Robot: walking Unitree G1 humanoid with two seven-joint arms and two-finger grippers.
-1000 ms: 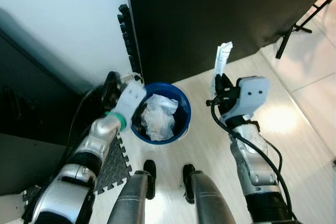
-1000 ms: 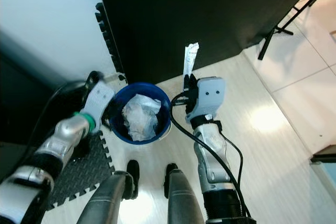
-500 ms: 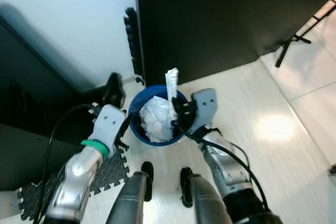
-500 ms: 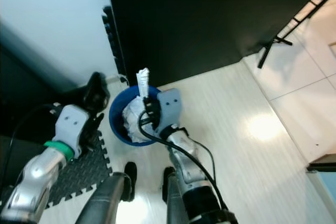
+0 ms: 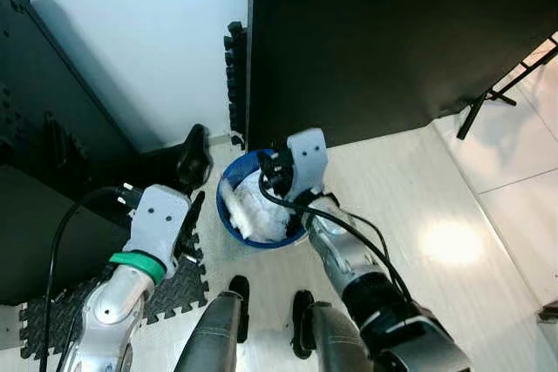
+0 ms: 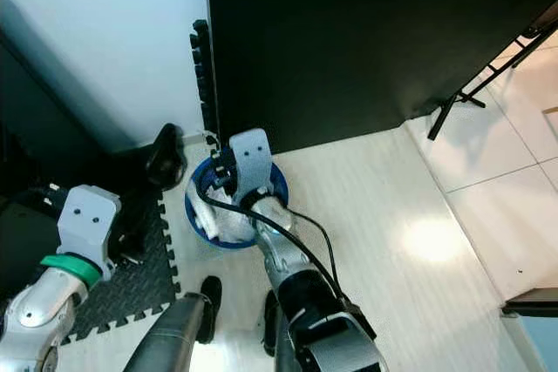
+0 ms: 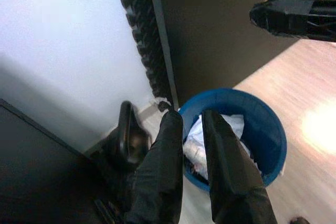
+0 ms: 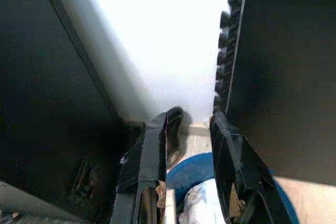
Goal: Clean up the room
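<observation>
A blue bin (image 5: 228, 219) stands on the floor by the dark wall, stuffed with crumpled white paper (image 5: 253, 213). My right gripper (image 5: 272, 167) hangs over the bin's far rim, fingers apart, nothing between the tips. In the right wrist view the right gripper (image 8: 189, 121) points at the wall above the bin's rim (image 8: 184, 174) and the paper (image 8: 202, 203); a small white bit shows low between the fingers. My left gripper (image 7: 192, 116) sits left of the bin (image 7: 262, 124), its fingers nearly together and holding nothing.
A black puzzle mat (image 5: 183, 280) lies at the left under my arm. Spare mat tiles (image 5: 234, 67) lean on the white wall. A black object (image 5: 193, 150) lies by the bin. A tripod leg (image 5: 488, 98) crosses the pale floor at the right.
The right gripper swung left from beside the bin to over it, and the white paper strip that stuck up from it is gone. The left arm drew back from the bin. The camera shifted.
</observation>
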